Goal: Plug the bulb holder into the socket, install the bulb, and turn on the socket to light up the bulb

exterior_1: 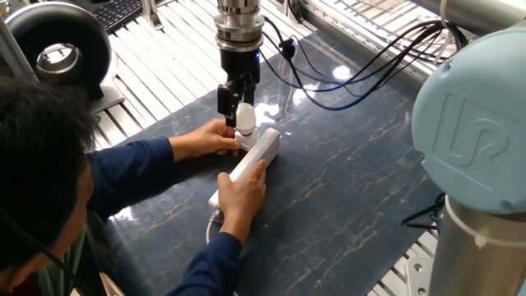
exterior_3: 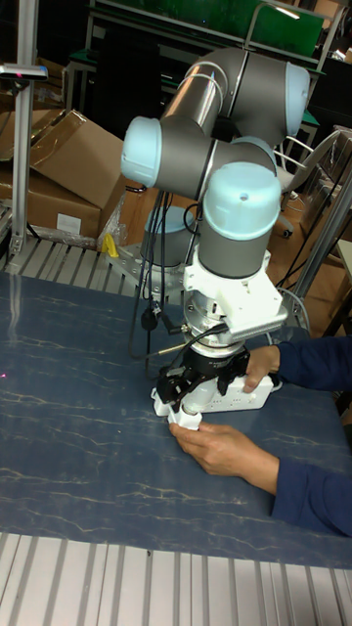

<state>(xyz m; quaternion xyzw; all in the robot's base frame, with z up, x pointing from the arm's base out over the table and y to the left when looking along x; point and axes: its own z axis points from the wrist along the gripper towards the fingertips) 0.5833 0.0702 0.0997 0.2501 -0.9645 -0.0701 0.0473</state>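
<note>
The socket (exterior_1: 257, 153) is a long white power strip lying on the dark mat, and it also shows behind the gripper in the tall fixed view (exterior_3: 238, 400). My gripper (exterior_1: 235, 108) hangs straight down over the strip's far end, open around the white bulb (exterior_1: 245, 120). The bulb (exterior_3: 194, 402) points down at that end. Right under it a small white piece, apparently the bulb holder (exterior_1: 243, 141), sits at the strip's end (exterior_3: 184, 420), mostly hidden by the person's fingers. The bulb touches it.
A person's left hand (exterior_1: 207, 138) holds the small white bulb holder beside the gripper, and the right hand (exterior_1: 242, 192) presses on the strip's near end. Black cables (exterior_1: 345, 82) hang behind the arm. A round black device (exterior_1: 57, 49) stands at the back left.
</note>
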